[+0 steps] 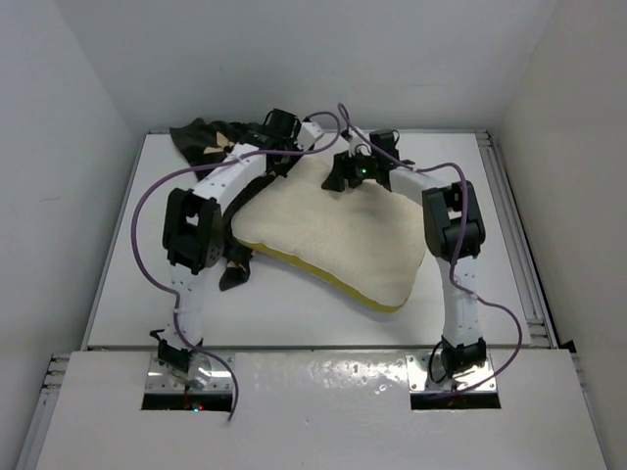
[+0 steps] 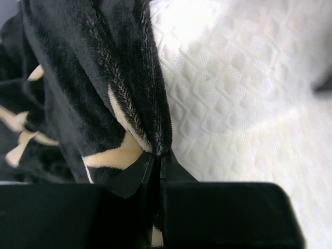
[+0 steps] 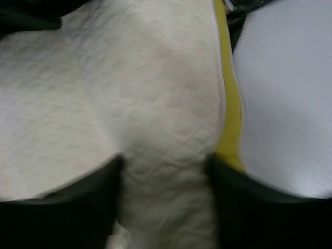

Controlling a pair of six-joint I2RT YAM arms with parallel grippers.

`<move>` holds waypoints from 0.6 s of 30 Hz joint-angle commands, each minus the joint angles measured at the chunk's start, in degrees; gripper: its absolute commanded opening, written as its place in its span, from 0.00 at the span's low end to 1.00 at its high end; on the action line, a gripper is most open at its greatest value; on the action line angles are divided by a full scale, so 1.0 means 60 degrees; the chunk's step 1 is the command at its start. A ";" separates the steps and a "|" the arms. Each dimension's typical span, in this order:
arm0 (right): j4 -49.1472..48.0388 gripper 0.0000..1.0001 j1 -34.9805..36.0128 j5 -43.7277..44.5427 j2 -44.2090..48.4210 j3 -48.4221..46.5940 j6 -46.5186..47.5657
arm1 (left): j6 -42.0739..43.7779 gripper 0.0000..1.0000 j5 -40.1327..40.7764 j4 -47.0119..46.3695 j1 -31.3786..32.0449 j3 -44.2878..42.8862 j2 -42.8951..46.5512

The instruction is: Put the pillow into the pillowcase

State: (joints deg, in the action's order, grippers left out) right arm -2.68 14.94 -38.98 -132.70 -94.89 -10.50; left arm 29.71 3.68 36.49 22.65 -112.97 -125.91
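The pillow (image 1: 333,240) lies across the middle of the table, cream and quilted, with yellow piping (image 3: 228,129) along its edge. The black pillowcase (image 1: 208,137) with tan motifs is bunched at the far left, against the pillow's far left corner. My left gripper (image 2: 158,158) is shut on a fold of the pillowcase (image 2: 104,88), right beside the pillow (image 2: 244,78). At the pillow's far edge, my right gripper (image 3: 163,171) has a bulge of the pillow (image 3: 155,104) between its two open fingers (image 3: 78,207). In the top view the right gripper (image 1: 345,176) sits on that far edge.
The white table (image 1: 127,294) is enclosed by white walls on the left, right and back. A strip of dark fabric (image 1: 235,272) lies under my left arm by the pillow's near left corner. Purple cables loop from both arms.
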 commanded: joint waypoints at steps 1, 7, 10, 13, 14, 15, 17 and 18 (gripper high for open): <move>0.2038 0.41 0.0425 -0.0152 0.1486 0.0506 0.1323 | -0.0031 0.00 -0.2069 0.0436 -0.0172 -0.0683 0.0400; 0.2046 0.08 0.1698 0.0153 0.5017 0.3754 0.2030 | 0.1286 0.00 -0.3951 0.1693 0.0384 -0.1151 0.1268; -0.0466 0.73 0.1569 0.0754 0.6894 0.5470 0.0656 | 0.1419 0.00 -0.4217 0.2632 0.0282 -0.1168 0.1297; -0.1091 0.99 0.0618 0.0711 0.7367 0.5768 -0.0766 | 0.1580 0.00 -0.4305 0.3219 0.0238 -0.0963 0.1385; -0.0802 0.99 0.0210 0.0754 0.7294 0.5375 -0.0943 | 0.1610 0.00 -0.4378 0.3365 0.0238 -0.0919 0.1501; -0.0538 0.99 0.0075 0.0842 0.7192 0.5197 -0.1046 | 0.1654 0.00 -0.4422 0.3425 0.0238 -0.0889 0.1575; -0.0301 0.99 -0.0174 0.0771 0.6724 0.5078 -0.1237 | 0.1596 0.00 -0.4539 0.3454 0.0238 -0.0801 0.1750; -0.0286 0.99 -0.0190 0.0552 0.6533 0.5093 -0.1397 | 0.1566 0.00 -0.4554 0.3454 0.0267 -0.0772 0.1795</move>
State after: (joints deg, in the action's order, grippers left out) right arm -2.94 15.38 -34.22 -90.19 -63.20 -13.85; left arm 37.76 -20.29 56.14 24.08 -116.99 -120.14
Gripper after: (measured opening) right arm 0.985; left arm 0.029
